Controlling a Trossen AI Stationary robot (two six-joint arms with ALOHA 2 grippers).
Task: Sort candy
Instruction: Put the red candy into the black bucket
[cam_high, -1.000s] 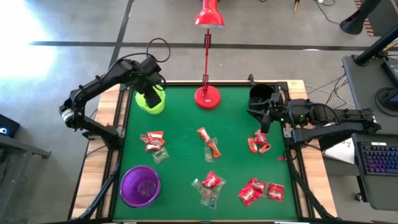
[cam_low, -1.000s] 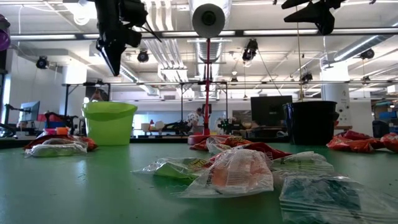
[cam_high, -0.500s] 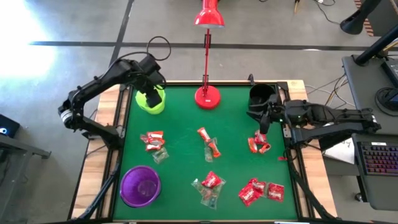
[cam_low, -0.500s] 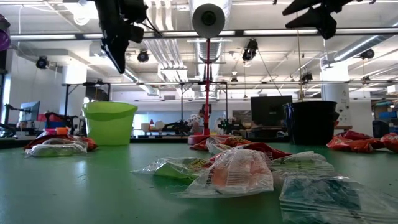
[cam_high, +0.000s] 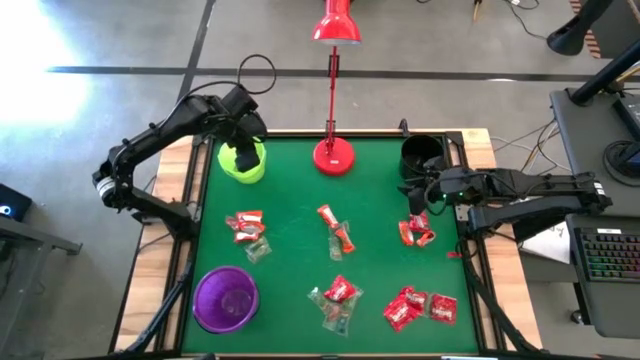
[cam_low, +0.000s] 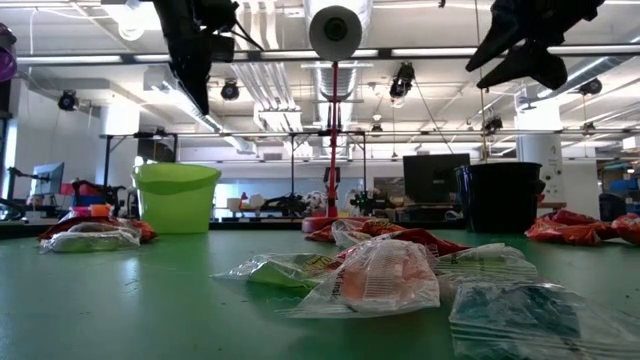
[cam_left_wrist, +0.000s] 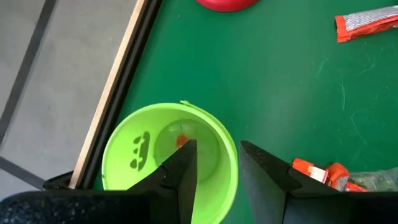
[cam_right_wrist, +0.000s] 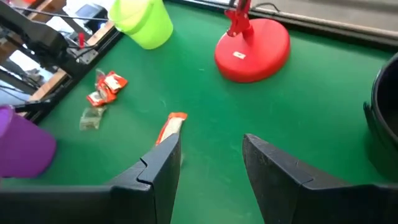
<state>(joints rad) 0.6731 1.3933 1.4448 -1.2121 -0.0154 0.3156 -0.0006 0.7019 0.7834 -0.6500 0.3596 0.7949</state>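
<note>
High view: the left gripper (cam_high: 243, 152) hangs directly over the lime-green cup (cam_high: 243, 165) at the desk's (cam_high: 290, 250) far left corner. In the left wrist view its fingers (cam_left_wrist: 184, 174) stand spread with nothing between them, and a small orange candy (cam_left_wrist: 181, 140) lies on the cup's floor below.

The right gripper (cam_high: 418, 196) hovers just beside the black cup (cam_high: 421, 154), on its near side, above a red candy cluster (cam_high: 416, 233) by the desk's right edge. The right wrist view shows its fingers (cam_right_wrist: 163, 165) apart and empty, looking across the green surface toward the red desk lamp (cam_high: 333, 155) at the middle of the far edge.

The remaining candy lies loose on the desk in groups: red-and-white pieces with a clear one left of centre (cam_high: 247, 231), an orange pair with a clear wrapper in the middle (cam_high: 338, 230), a red and clear heap toward the near edge (cam_high: 336, 299), and a red pile at the near right (cam_high: 418, 307). The purple cup (cam_high: 226, 298) stands at the near left corner, well apart from the lime-green one.
</note>
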